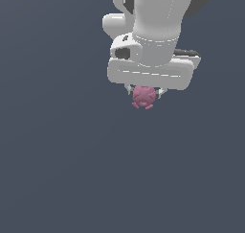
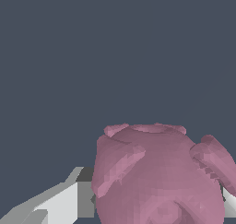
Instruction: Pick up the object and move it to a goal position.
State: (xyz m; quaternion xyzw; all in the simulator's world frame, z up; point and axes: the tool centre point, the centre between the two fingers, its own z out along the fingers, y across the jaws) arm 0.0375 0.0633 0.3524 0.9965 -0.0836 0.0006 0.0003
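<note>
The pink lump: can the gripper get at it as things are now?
Probably yes, and it seems already there. The pink lump sits directly under the gripper, between its fingers, with nothing else around it. Whether the fingers truly press it is not clear.

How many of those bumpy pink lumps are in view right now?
1. The pink lump sits right under the white gripper, between its fingers; the wrist view shows it close up. Nothing else pink shows, though the arm hides some background.

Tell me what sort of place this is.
Most likely a bare simulated test scene, not a real room. A flat, featureless grey-blue ground fills both views, with no walls or furniture. The only things in it are a smooth white robot arm and the pink lump held in its tool.
</note>
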